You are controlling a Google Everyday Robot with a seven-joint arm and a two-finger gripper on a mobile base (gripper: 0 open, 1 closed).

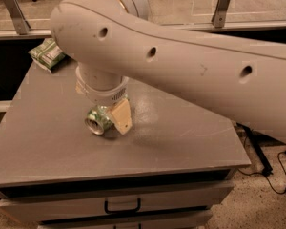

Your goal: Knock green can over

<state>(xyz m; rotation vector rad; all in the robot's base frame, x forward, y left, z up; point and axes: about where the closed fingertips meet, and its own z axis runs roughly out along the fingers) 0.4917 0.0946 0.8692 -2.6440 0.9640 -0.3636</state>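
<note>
The green can (pixel 98 120) is tipped, with its silver top facing the front left. It sits at the table's (pixel 47 142) middle, right under my wrist. My gripper (pixel 108 121) is down at the can, touching or nearly touching its right side. The big white arm (pixel 190 66) crosses the view from the right and hides the can's back. The can rests on the table and is not held.
A crinkly green snack bag (pixel 47 54) lies at the table's far left corner. A drawer with a black handle (pixel 122 206) is under the table's front edge. Cables lie on the floor (pixel 276 175) at the right. No water bottle shows.
</note>
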